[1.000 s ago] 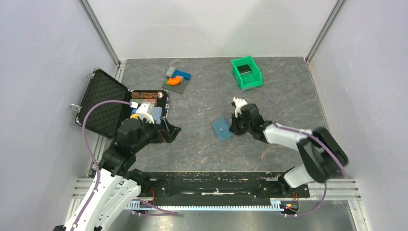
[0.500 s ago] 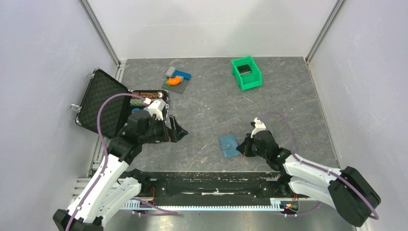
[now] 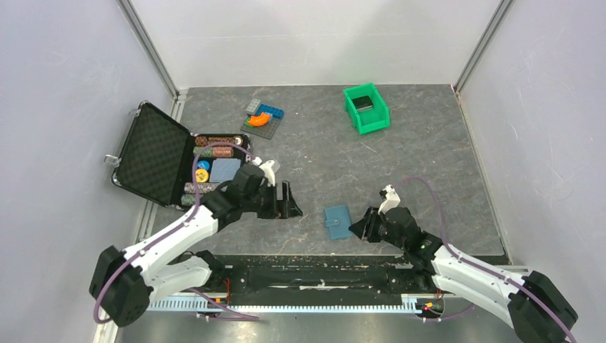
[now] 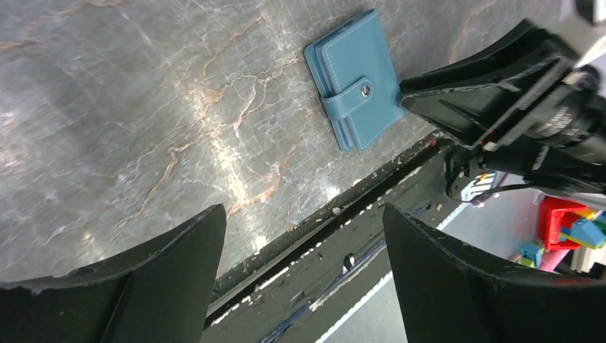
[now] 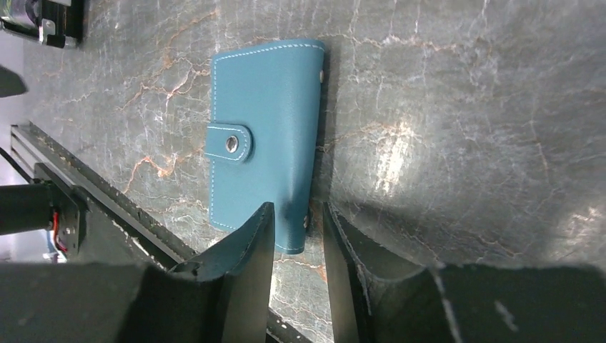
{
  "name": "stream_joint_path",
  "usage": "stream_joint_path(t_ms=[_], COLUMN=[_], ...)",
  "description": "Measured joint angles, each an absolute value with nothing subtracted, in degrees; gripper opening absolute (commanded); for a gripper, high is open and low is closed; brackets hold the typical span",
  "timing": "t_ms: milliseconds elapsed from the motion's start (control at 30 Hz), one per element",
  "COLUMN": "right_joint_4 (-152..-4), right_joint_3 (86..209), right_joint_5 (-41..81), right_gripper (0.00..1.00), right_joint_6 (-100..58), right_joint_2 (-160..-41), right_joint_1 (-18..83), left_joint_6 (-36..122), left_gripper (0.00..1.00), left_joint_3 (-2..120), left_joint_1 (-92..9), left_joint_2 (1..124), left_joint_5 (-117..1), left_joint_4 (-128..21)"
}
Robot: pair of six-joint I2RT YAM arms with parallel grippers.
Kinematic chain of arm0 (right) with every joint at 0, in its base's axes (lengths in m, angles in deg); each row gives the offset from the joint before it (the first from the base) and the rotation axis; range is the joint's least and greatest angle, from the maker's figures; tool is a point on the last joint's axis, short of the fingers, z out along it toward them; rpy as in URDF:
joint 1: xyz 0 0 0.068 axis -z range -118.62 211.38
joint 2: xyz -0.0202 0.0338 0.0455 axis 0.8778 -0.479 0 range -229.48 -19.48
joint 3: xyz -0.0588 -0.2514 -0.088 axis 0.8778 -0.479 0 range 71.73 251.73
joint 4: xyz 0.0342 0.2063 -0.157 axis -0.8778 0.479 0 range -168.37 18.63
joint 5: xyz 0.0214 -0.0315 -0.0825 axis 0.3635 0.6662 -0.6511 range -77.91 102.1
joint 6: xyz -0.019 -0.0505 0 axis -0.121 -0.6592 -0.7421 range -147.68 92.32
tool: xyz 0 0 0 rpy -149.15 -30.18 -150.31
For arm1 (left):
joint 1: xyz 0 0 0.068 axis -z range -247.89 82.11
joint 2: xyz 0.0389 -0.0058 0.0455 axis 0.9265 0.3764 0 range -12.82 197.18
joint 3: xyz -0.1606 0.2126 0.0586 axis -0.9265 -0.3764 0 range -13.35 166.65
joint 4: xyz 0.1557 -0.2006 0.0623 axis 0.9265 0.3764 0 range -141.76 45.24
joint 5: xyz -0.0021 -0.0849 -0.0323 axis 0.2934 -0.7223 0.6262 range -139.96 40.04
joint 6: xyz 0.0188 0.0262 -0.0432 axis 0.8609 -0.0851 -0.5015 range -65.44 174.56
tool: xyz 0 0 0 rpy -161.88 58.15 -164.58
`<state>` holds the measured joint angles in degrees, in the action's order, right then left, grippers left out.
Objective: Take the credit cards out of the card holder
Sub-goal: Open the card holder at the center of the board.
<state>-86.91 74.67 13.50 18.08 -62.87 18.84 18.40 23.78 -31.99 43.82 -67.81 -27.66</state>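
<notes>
The card holder (image 3: 337, 221), a teal-blue wallet, lies flat near the table's front edge with its snap strap fastened. It also shows in the left wrist view (image 4: 357, 78) and the right wrist view (image 5: 264, 136). No credit cards are in sight; the wallet is closed. My right gripper (image 3: 363, 227) sits low at the wallet's right side, its jaws nearly together around the wallet's near corner (image 5: 296, 214). My left gripper (image 3: 289, 207) is wide open and empty, hovering just left of the wallet (image 4: 304, 214).
An open black foam-lined case (image 3: 154, 153) with poker chips (image 3: 214, 146) stands at the left. A green bin (image 3: 366, 108) holding a dark object is at the back right. Toy bricks (image 3: 263, 118) lie at the back. The front rail (image 3: 314, 275) runs just below the wallet.
My right gripper drew the wallet from mid-table toward the front edge. My left arm swung right from the case toward the wallet.
</notes>
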Motion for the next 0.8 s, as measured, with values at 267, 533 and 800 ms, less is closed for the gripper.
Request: stream_joint_path(t_ms=[267, 533, 800], right_joint_4=[-82.14, -84.35, -90.58], right_joint_3=[80.26, 83.13, 80.57], right_joint_5=[12.32, 13.37, 15.34], right_gripper=[0.41, 0.41, 0.38], right_joint_6=[9.34, 5.08, 5.97], right_joint_2=[-63.16, -73.47, -75.4], right_joint_1=[18.84, 19.25, 19.27], left_joint_6=[15.12, 13.41, 12.08], left_gripper=[0.77, 0.71, 0.64], left_joint_3=[26.22, 27.95, 27.93], left_joint_1=[-24.08, -19.36, -17.35], left_joint_2=[58.27, 67.3, 70.97], left_joint_5=[-64.75, -64.9, -64.88], left_joint_4=[-34.22, -42.26, -46.63])
